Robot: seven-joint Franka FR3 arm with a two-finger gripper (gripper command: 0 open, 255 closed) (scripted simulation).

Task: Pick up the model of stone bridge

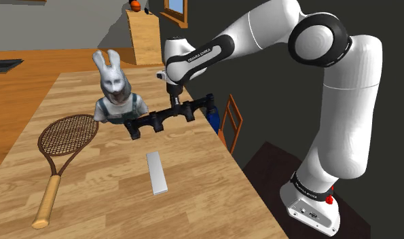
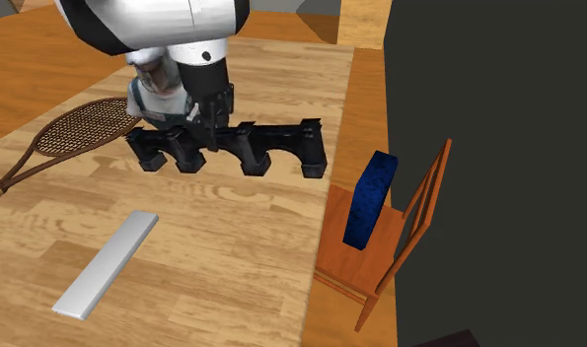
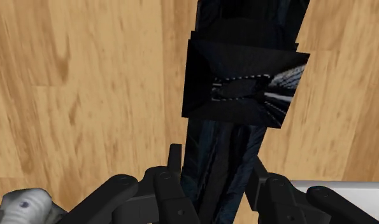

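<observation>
The stone bridge model (image 1: 151,123) is a dark, nearly black span with several arches, held in the air above the far part of the wooden table (image 1: 193,204). My black gripper (image 1: 174,102) comes down on its middle, shut on the deck. In the second exterior view the gripper (image 2: 210,130) clasps the bridge (image 2: 276,143) left of its centre. The wrist view has a finger on each side of the bridge (image 3: 245,83), with the gripper (image 3: 216,164) pressed against it. The piers hang above the wood.
A grey rabbit bust (image 1: 115,88) stands just behind the bridge. A wooden racket (image 1: 64,139) lies toward the shoulder view's left, and a flat grey bar (image 1: 156,172) lies nearer the front. A wooden chair with a blue cushion (image 2: 372,197) stands against the table's edge.
</observation>
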